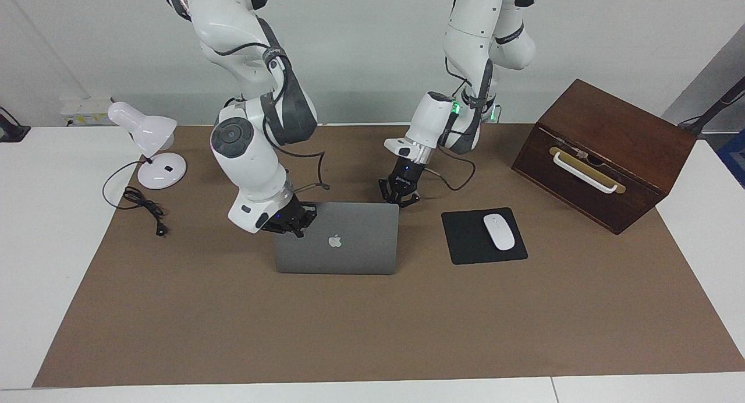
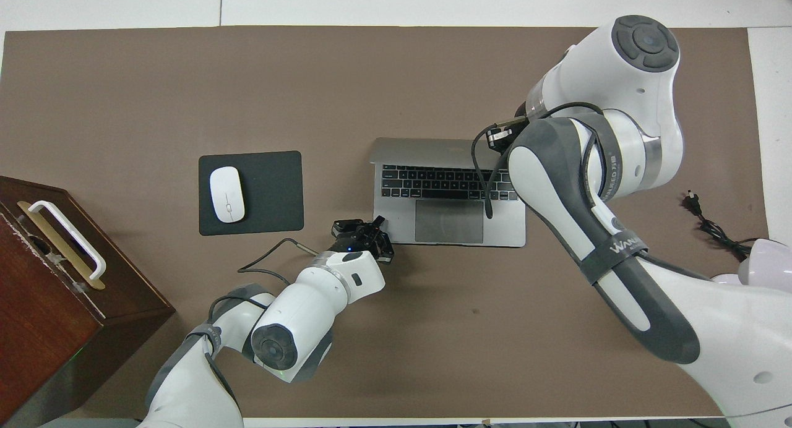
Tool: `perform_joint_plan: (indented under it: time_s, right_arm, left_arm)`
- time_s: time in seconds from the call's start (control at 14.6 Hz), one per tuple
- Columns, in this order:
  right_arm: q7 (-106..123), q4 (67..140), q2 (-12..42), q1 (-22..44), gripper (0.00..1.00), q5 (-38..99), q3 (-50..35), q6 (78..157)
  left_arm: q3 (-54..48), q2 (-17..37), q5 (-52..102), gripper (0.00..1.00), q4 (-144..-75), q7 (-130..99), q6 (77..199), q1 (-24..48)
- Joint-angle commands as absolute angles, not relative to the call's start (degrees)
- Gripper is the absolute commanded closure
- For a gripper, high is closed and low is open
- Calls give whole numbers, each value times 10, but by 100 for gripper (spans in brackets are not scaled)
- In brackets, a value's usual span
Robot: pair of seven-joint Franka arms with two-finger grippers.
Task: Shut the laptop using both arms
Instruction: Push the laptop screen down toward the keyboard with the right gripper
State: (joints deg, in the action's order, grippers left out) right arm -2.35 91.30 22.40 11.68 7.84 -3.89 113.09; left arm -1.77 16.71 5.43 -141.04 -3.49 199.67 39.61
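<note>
The MacBook laptop stands open mid-tabletop, its lid raised and leaning away from the robots. The right tool, fingers together and empty, sits at the lid's top corner; the left tool, likewise shut on nothing, is down low by the base's front left corner. To do this well, I'd judge the left tool should stay by the base while the right bears on the upper lid edge evenly and sweeps down toward the keyboard, slowing before the lid meets it.

Bare mat beside laptop
</note>
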Motion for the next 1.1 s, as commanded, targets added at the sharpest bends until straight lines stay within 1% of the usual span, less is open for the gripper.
perform_joint_plan:
  time_s: [0.0, 0.34, 0.76, 1.03]
  right_arm:
    - [-21, 953, 207, 116, 100, 89, -42, 1144]
    - [-20, 976, 206, 116, 100, 89, -45, 1148]
    - [-21, 1021, 196, 116, 100, 89, -46, 1183]
    - [-21, 1033, 193, 116, 100, 89, -47, 1187]
  left_arm:
    - [-7, 192, 55, 100, -1401, -26, 2007, 409]
    - [-7, 192, 55, 100, -1401, -26, 2007, 409]
    - [-7, 192, 55, 100, -1401, -27, 2007, 409]
    - [-7, 192, 55, 100, -1401, -26, 2007, 409]
